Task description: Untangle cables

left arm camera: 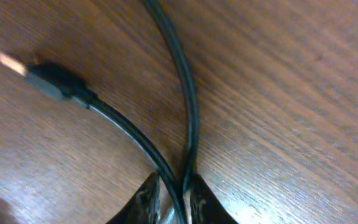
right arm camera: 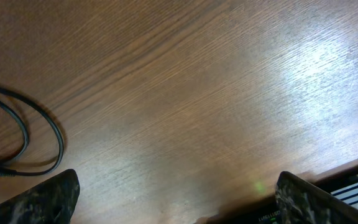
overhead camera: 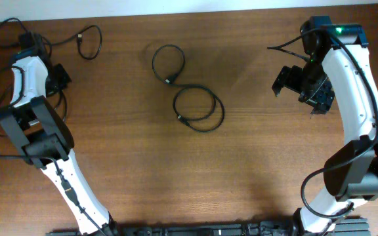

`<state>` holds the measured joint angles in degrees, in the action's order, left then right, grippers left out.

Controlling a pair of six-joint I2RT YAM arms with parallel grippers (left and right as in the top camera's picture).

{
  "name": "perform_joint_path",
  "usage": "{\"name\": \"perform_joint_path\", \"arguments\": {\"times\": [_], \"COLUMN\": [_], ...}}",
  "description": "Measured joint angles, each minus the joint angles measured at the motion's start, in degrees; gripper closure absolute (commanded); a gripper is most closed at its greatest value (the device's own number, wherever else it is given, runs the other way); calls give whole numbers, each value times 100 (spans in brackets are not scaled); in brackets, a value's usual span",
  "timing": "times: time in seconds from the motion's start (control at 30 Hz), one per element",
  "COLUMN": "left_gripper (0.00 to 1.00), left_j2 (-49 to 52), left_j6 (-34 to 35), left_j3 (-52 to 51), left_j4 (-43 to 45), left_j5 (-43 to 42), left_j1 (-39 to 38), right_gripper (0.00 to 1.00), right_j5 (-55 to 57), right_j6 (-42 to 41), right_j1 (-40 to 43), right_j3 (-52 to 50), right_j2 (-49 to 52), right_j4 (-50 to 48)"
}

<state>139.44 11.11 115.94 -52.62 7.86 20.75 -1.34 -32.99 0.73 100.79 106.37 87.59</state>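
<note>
Pinching two strands of a thin black cord (left arm camera: 189, 106) where they converge, the left gripper (left arm camera: 171, 194) is closed narrow on it well to the left of the twin loops (overhead camera: 188, 86), with the cord's plug (left arm camera: 50, 77) lying loose beyond its fingers. The twin loops sit between the arms, their long axis slanting from far-left to near-right, toward the right gripper (right arm camera: 176, 182), which hangs wide and empty to their right. That free arm looks slightly nearer and would reach leftward.
</note>
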Motion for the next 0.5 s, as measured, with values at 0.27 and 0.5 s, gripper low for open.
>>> {"name": "perform_joint_path", "arguments": {"times": [0.27,0.5], "left_gripper": [95,100], "left_j2": [9,9], "left_j6": [-44,-199], "left_j3": [4,4], "left_j4": [-24,-13], "left_j5": [-101,-120], "left_j1": [15,17], "right_gripper": [2,2], "right_j5": [0,0], "right_j6": [-2,0], "right_j1": [0,0], "right_j3": [0,0], "right_j2": [0,0], "right_j4": [2,0]}}
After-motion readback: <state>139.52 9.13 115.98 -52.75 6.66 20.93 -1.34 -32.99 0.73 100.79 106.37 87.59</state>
